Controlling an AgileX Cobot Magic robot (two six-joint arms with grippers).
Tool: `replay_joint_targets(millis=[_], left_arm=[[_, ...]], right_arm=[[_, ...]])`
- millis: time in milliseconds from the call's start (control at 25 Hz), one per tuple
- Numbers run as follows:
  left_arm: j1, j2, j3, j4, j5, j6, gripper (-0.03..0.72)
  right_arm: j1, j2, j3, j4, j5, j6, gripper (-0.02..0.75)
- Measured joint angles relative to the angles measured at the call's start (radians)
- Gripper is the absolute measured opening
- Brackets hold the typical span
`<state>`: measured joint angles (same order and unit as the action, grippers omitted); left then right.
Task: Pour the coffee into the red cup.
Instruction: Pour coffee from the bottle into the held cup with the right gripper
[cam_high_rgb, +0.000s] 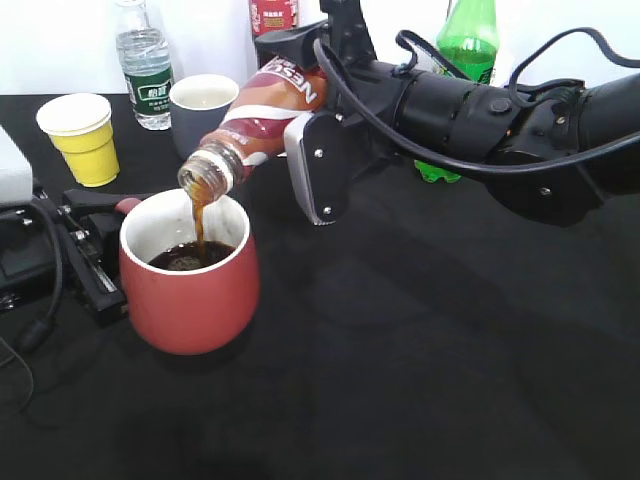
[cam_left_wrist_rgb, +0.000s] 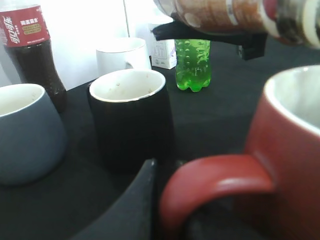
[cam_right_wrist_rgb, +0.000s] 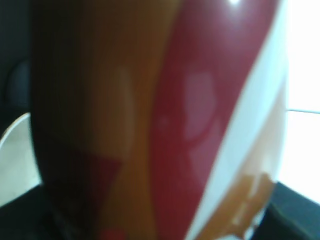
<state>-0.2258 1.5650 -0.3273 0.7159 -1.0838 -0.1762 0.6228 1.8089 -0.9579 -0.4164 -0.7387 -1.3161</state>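
Right gripper (cam_high_rgb: 300, 140) clamps coffee (cam_high_rgb: 262, 115) mid-body, tilted, stream landing in cup (cam_high_rgb: 190, 275). Plastic bottle likely light, slick, squeezable: grip firm, not crushing. Left gripper (cam_high_rgb: 95, 255) at cup handle; closed on it.

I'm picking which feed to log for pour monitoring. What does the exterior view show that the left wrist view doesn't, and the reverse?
Only the exterior view shows the coffee stream falling into the pooled liquid, the right gripper clamped on the bottle, the yellow paper cup and the water bottle.

Only the left wrist view shows the black mug and the cup's handle up close.

Both show the coffee bottle, the red cup, the grey cup and the green bottle.
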Motion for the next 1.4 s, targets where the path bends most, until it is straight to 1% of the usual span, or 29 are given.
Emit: replay_joint_targets(millis=[560, 800, 1120, 1240, 1320, 1400], left_arm=[[0.0, 0.0, 0.0, 0.0, 0.0, 0.0, 0.071], [0.0, 0.0, 0.0, 0.0, 0.0, 0.0, 0.071], [0.0, 0.0, 0.0, -0.006, 0.0, 0.0, 0.071], [0.0, 0.0, 0.0, -0.024, 0.0, 0.0, 0.073], [0.0, 0.0, 0.0, -0.05, 0.0, 0.0, 0.074], [0.0, 0.0, 0.0, -0.054, 0.0, 0.0, 0.074]], right_arm=[[0.0, 0.0, 0.0, 0.0, -0.01, -0.001, 0.535], [0.0, 0.0, 0.0, 0.0, -0.032, 0.142, 0.535], [0.0, 0.0, -0.001, -0.021, -0.055, 0.207, 0.535], [0.0, 0.0, -0.001, -0.021, -0.061, 0.234, 0.535], [0.0, 0.0, -0.001, -0.021, -0.061, 0.322, 0.535], [0.0, 0.0, -0.001, -0.018, -0.07, 0.509, 0.535]])
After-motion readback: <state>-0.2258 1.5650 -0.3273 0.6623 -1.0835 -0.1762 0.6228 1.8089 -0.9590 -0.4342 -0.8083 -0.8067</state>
